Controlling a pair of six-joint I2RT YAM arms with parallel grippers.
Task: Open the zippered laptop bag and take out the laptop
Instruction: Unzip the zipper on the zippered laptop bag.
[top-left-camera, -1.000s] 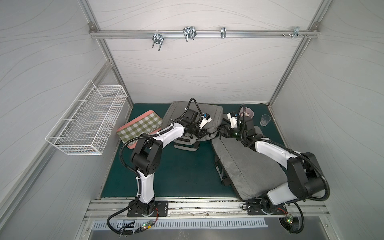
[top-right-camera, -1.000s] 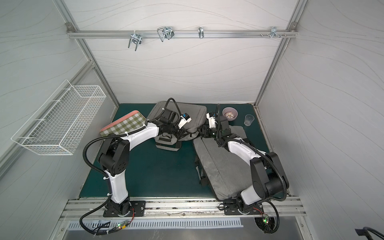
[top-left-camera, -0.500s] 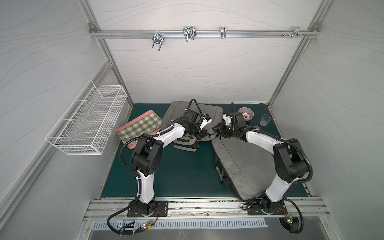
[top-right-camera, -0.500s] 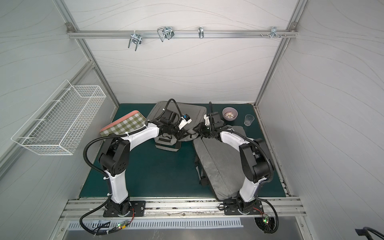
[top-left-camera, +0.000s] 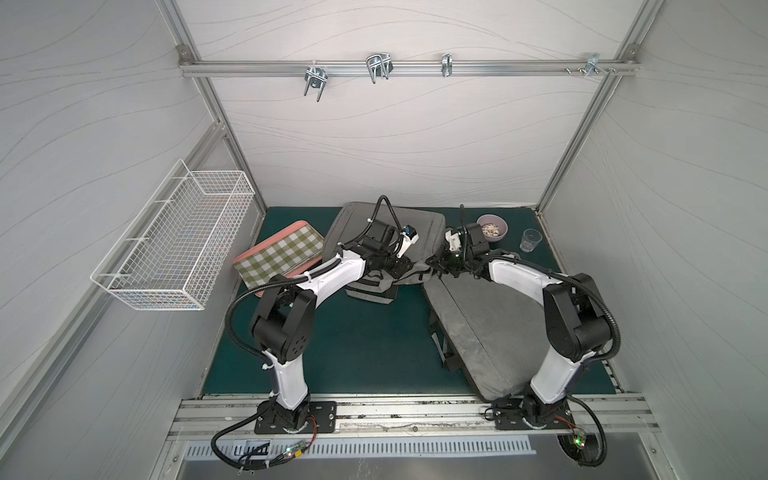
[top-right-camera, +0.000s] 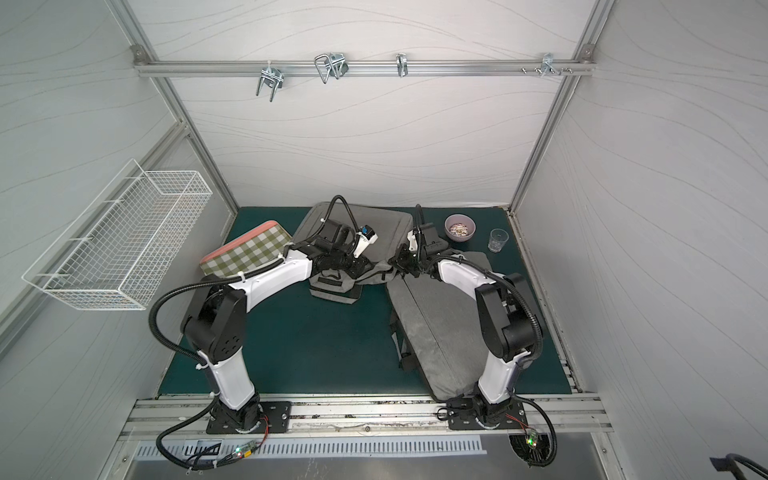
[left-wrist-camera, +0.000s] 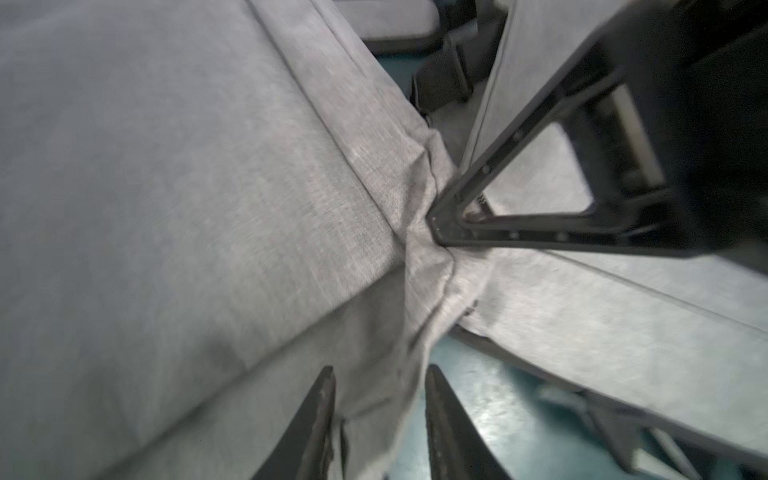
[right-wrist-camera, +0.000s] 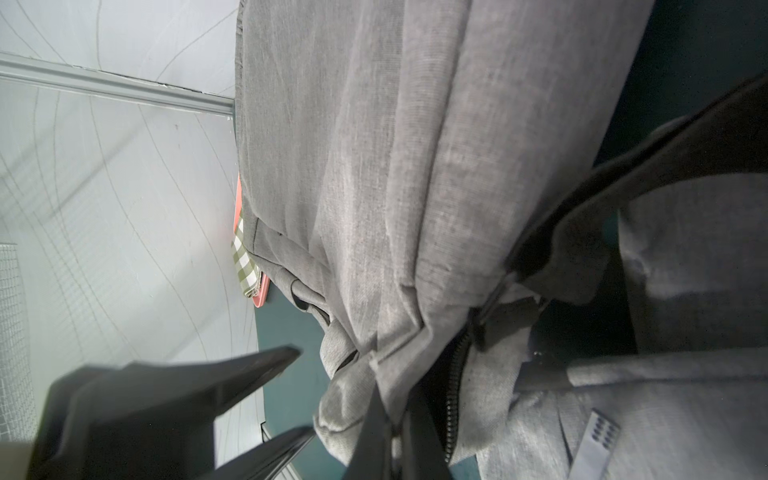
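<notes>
While right end effector (left-wrist-camera: 437, 227) pinches laptop bag (left-wrist-camera: 166, 166) corner edge, left end effector (left-wrist-camera: 380, 370) spread, open mat (top-left-camera: 365, 340) between arms

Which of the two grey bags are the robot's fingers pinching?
The far bag beside the checked tray, not the near bag: the right fingers pinch its corner.

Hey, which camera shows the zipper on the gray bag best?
The right wrist view: the zipper teeth show close up, beside the right gripper pinching the bag. The left wrist view shows only a bit of the zipper. In both top views it is too small to make out.
</notes>
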